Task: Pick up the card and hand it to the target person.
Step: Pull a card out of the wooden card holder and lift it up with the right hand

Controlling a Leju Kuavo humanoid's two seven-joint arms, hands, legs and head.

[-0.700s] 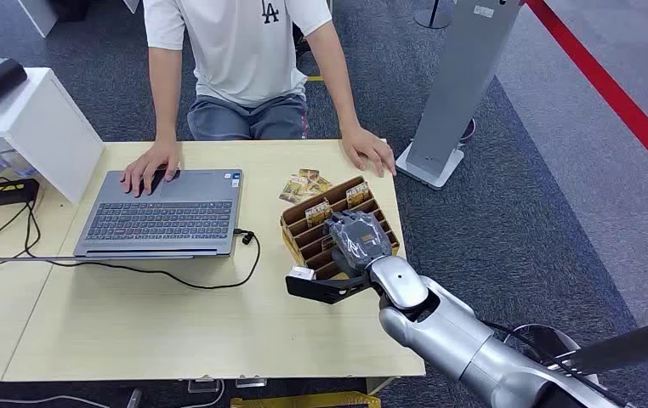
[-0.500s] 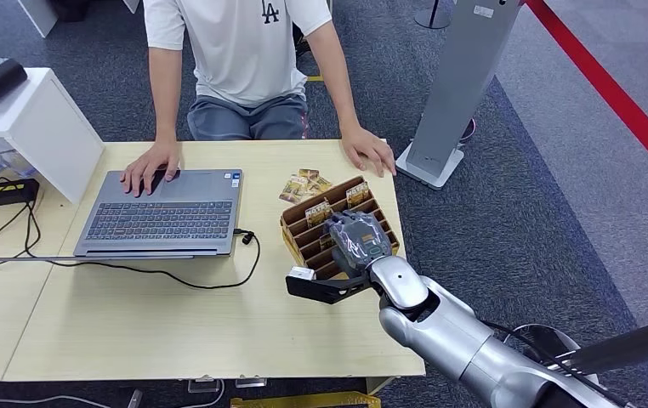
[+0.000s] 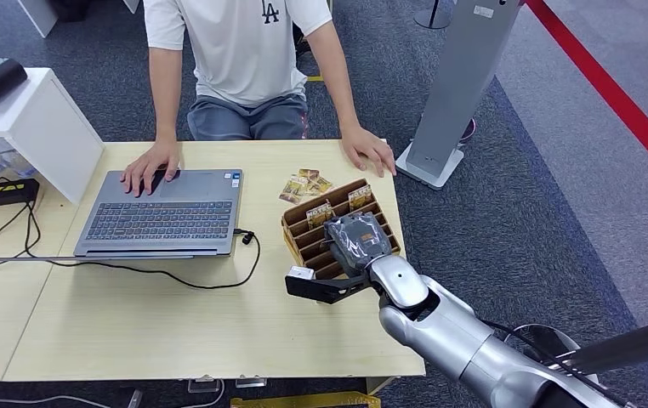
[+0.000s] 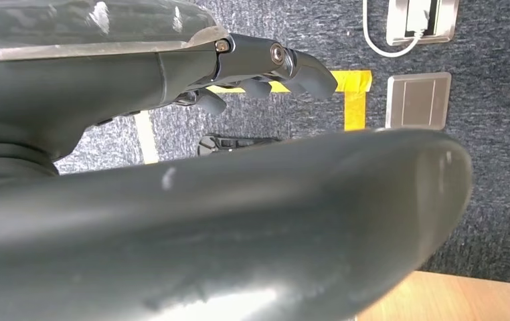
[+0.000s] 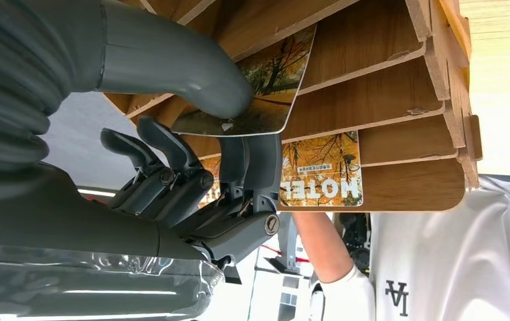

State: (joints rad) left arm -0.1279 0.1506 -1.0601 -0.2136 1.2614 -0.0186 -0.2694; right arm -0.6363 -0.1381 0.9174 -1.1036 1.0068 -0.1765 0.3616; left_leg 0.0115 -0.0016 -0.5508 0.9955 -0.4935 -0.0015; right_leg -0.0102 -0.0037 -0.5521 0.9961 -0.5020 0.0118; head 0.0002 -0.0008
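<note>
With my right hand (image 5: 192, 167) pinching a hotel card (image 5: 252, 100) inside the wooden card rack (image 3: 304, 234) at frame centre-right, thumb and fingers (image 5: 172, 157) closed on it, I judged a straight, slow lift best.

Glossy card (image 5: 256, 93) printed with an autumn tree scene, white-edged with rounded corners, tilted in a slot of the slatted wooden card rack (image 5: 386, 80) in the upper middle of the right wrist frame, thick grey thumb pressed on its face and dark fingers (image 5: 242, 164) against its underside. Second card (image 5: 322, 177) reading "HOTEL", same autumn print, upright in the next slot toward frame centre. Near centre-right of the head frame, rack (image 3: 304, 231) on the table with upright cards (image 3: 319, 213) poking from its far slots.
</note>
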